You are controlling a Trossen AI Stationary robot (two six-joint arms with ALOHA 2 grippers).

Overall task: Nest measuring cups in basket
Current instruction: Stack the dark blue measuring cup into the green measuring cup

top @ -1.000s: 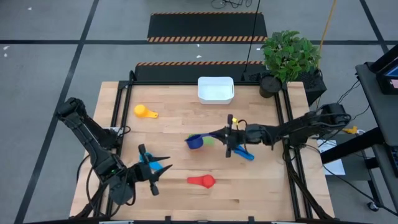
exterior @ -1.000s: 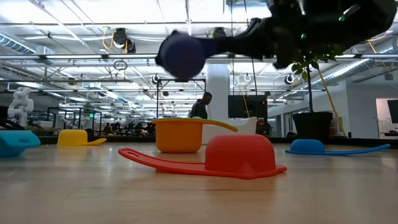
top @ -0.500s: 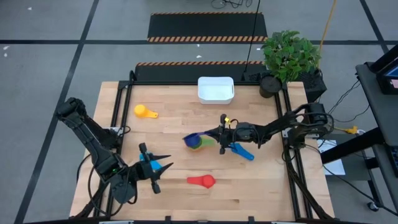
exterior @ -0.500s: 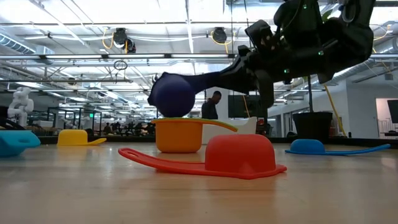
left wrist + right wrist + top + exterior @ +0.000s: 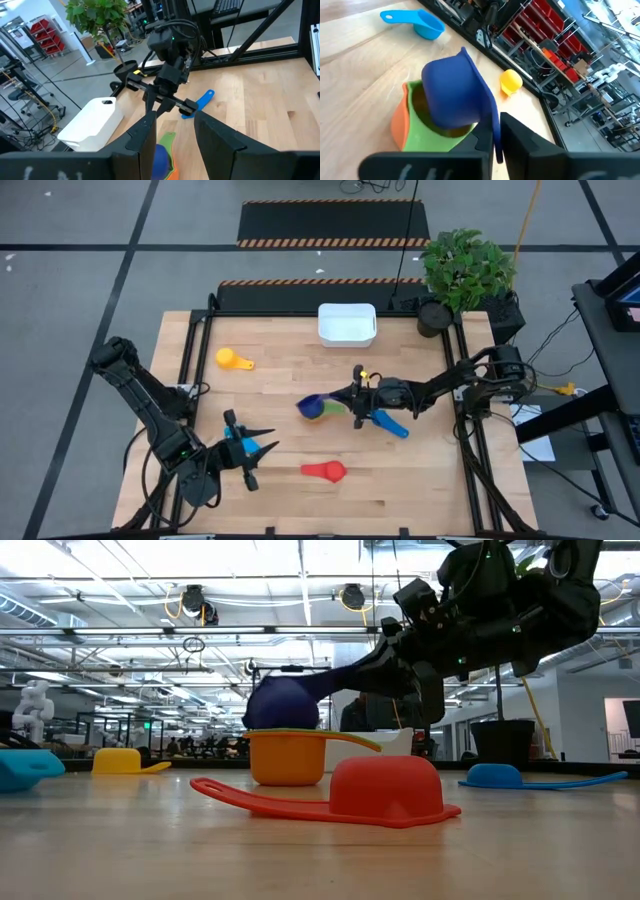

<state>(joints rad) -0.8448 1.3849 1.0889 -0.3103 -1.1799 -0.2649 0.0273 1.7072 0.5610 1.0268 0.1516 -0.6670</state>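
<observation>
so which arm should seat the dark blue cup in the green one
Right. Its gripper already holds the dark blue cup by the handle over the green cup. The left gripper is far off.

The table point(image 5: 290, 360) is pale wood with a black frame. On it a white basket point(image 5: 347, 323), a yellow cup point(image 5: 233, 359), a red cup point(image 5: 325, 471) and a mid-blue cup point(image 5: 388, 424). A light blue cup point(image 5: 244, 447) sits by the black left gripper point(image 5: 249, 451). The black right gripper point(image 5: 352, 402) holds a dark blue cup point(image 5: 454, 95) by its handle over a green cup point(image 5: 422, 131) nested in an orange one point(image 5: 399, 125). A green plant point(image 5: 466, 265) stands in a black pot. The grey floor has black mats edged in orange-and-black stripes point(image 5: 333, 242).
</observation>
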